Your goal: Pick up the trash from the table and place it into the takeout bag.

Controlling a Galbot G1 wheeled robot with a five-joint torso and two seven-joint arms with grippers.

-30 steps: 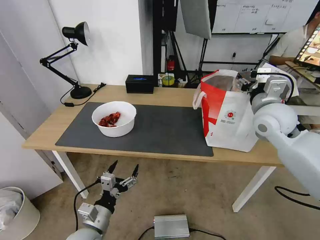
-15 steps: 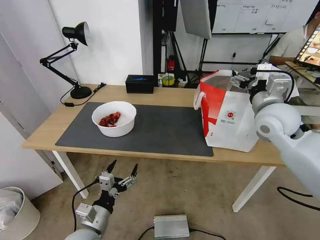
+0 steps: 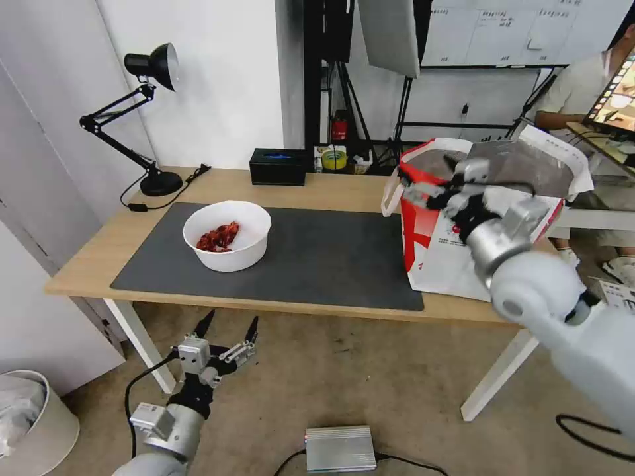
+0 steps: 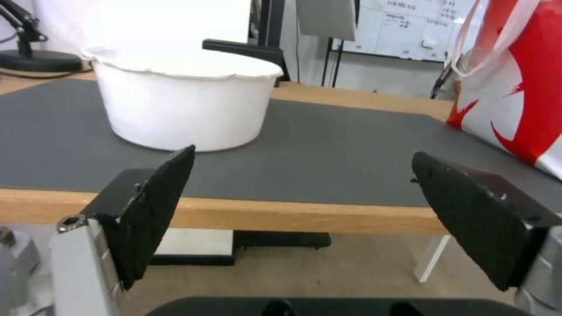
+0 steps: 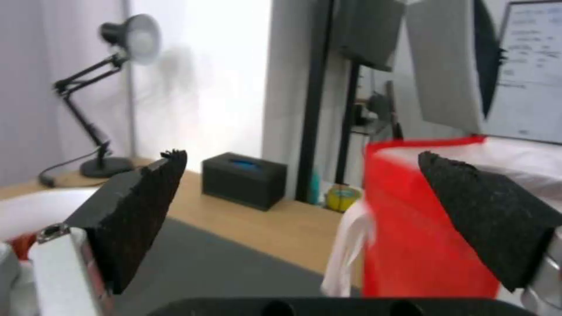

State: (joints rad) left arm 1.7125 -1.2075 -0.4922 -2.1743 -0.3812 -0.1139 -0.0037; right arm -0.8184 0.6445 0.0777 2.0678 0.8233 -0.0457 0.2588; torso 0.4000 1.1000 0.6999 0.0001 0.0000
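A white round bowl (image 3: 226, 235) with red scraps stands on the left part of the dark grey mat (image 3: 317, 258) on the light-wood table (image 3: 331, 188). The white-and-red takeout bag (image 3: 436, 254) stands at the mat's right end, its foil-lined mouth open. My right gripper (image 3: 433, 185) hangs open and empty in front of the bag's upper left side. From the right wrist view, the gripper (image 5: 303, 160) faces the bag's red side (image 5: 421, 219). My left gripper (image 3: 230, 320) is open in front of the table's front edge. In its wrist view (image 4: 301, 171) it faces the bowl (image 4: 181, 105) and the bag (image 4: 515, 87).
A black desk lamp (image 3: 152, 119) stands at the table's back left. A black box (image 3: 277, 166) sits along the back edge, and a tape roll (image 3: 333, 159) is off the table behind it. On the floor are a waste bin (image 3: 33, 423) at the left and a silver box (image 3: 340, 448).
My right arm has swung from the bag's far right rim across to the left, in front of the bag, uncovering the foil flap. My left gripper has drifted slightly left and up.
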